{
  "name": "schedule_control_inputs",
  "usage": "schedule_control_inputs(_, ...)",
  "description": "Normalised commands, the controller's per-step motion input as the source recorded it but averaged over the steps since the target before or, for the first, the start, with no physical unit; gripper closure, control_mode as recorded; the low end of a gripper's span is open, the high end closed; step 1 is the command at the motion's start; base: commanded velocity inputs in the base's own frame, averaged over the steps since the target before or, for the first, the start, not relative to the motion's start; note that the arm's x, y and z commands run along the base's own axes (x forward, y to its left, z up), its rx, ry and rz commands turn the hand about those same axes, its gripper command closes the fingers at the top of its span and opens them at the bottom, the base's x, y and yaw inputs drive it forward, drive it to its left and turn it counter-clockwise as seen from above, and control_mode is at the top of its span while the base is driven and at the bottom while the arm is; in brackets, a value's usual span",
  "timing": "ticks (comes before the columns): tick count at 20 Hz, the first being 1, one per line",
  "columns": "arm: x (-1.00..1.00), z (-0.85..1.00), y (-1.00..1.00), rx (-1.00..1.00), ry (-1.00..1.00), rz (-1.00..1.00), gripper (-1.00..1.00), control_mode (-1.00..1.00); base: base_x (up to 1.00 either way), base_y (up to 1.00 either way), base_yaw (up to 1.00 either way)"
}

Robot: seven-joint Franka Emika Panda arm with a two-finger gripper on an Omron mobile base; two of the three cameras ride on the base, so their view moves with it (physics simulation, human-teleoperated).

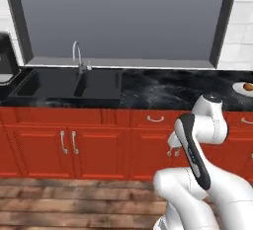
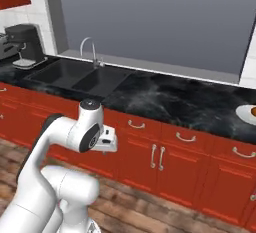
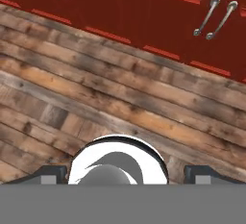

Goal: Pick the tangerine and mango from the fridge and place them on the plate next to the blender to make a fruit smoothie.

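Pincer (image 3: 125,175) open, empty, over wooden floor (image 3: 96,103).

You look across a kitchen where a black marble counter (image 1: 168,93) tops a run of red cabinets (image 1: 99,142) with curved silver handles. A black double sink (image 1: 69,83) with a chrome tap (image 1: 77,56) sits below a wide, dark-framed grey window (image 1: 123,17). White tiles (image 2: 37,7) line the wall, and weathered wooden planks (image 3: 96,103) cover the floor.
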Motion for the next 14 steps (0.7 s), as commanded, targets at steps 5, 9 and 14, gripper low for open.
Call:
schedule_control_inputs(5, 0.00, 0.00, 0.00, 0.00, 0.00, 0.00, -1.00, 1.00, -0.55, 1.00, 0.65)
schedule_control_inputs(9, 0.00, 0.00, 0.00, 0.00, 0.00, 0.00, -1.00, 1.00, -0.53, 1.00, 0.66)
schedule_control_inputs(14, 0.00, 0.00, 0.00, 0.00, 0.00, 0.00, -1.00, 1.00, -0.33, 1.00, 0.62)
